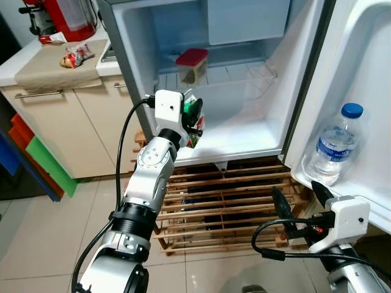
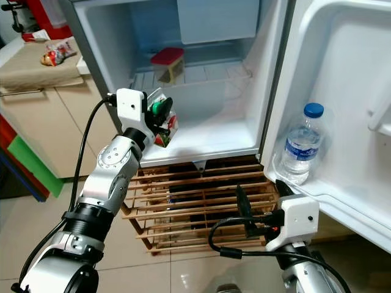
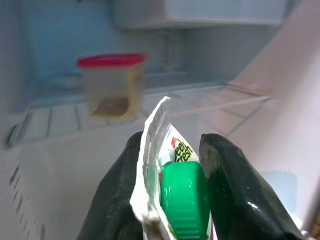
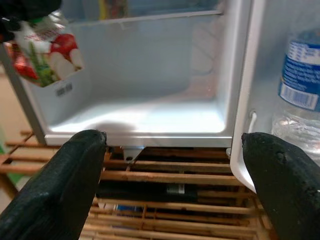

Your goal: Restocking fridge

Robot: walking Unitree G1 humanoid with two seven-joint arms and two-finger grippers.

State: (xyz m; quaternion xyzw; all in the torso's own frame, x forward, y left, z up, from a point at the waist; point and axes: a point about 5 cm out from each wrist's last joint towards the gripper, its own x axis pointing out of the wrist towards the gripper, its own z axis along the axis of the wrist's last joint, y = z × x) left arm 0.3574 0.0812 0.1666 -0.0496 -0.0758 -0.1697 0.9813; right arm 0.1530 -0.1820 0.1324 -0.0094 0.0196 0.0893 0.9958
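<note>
At nine o'clock, the left gripper (image 1: 194, 119) clamps a green-capped vegetable-printed soft pouch (image 3: 172, 200) at the open white fridge's (image 1: 244, 131) lower shelf. A red-lidded clear plastic tub (image 1: 192, 66) sits at twelve. A blue-capped clear water bottle (image 1: 335, 146) stands in the door at three. The right gripper (image 2: 259, 207) hangs spread wide over a wooden slatted rack (image 1: 226, 204).

My head cameras looked down into the open white fridge (image 1: 244, 73); both wrist cameras faced its interior from close range.
</note>
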